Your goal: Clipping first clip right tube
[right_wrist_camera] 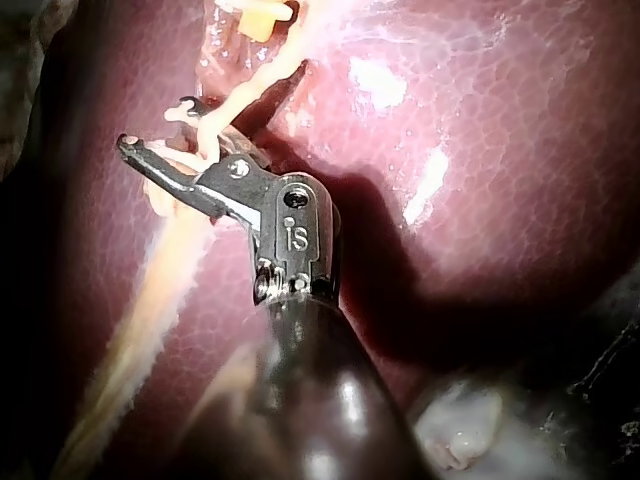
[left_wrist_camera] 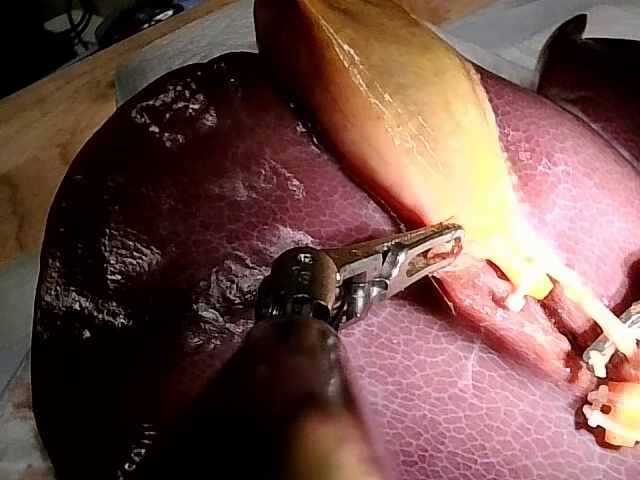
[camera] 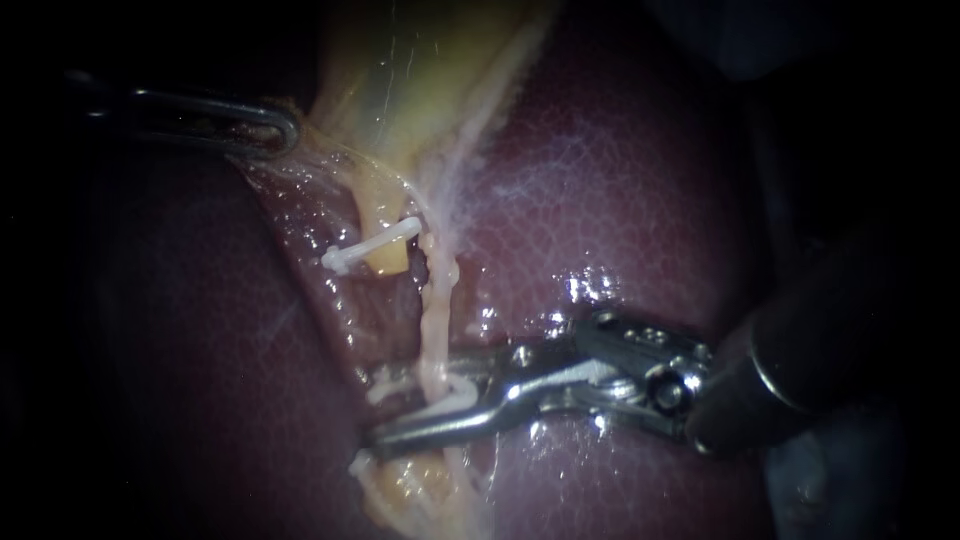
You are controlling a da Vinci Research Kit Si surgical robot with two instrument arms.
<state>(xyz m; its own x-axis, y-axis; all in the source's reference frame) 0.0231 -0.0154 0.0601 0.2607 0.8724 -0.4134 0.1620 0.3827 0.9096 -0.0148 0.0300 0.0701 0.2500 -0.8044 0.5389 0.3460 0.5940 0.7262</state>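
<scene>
A pale tube (camera: 437, 320) runs down from the yellow gallbladder (camera: 420, 70) over the dark red liver (camera: 640, 200). My right instrument (camera: 415, 400) reaches in from the right, its jaws straddling this tube low down with a white clip (camera: 452, 392) held between them. In the right wrist view the tube (right_wrist_camera: 250, 90) crosses between the same jaws (right_wrist_camera: 158, 125). Up and to the left, a white clip (camera: 372, 247) sits closed across a short yellowish tube. My left instrument (camera: 285, 130) is shut on the gallbladder's edge and holds it taut; the left wrist view shows that grip (left_wrist_camera: 445, 243).
The liver (left_wrist_camera: 180, 200) lies on a wooden bench (left_wrist_camera: 40, 130) covered by a pale sheet. Wet, glistening tissue lines the groove beside the tubes. Pale fatty strands (camera: 410, 490) trail below the right instrument's jaws.
</scene>
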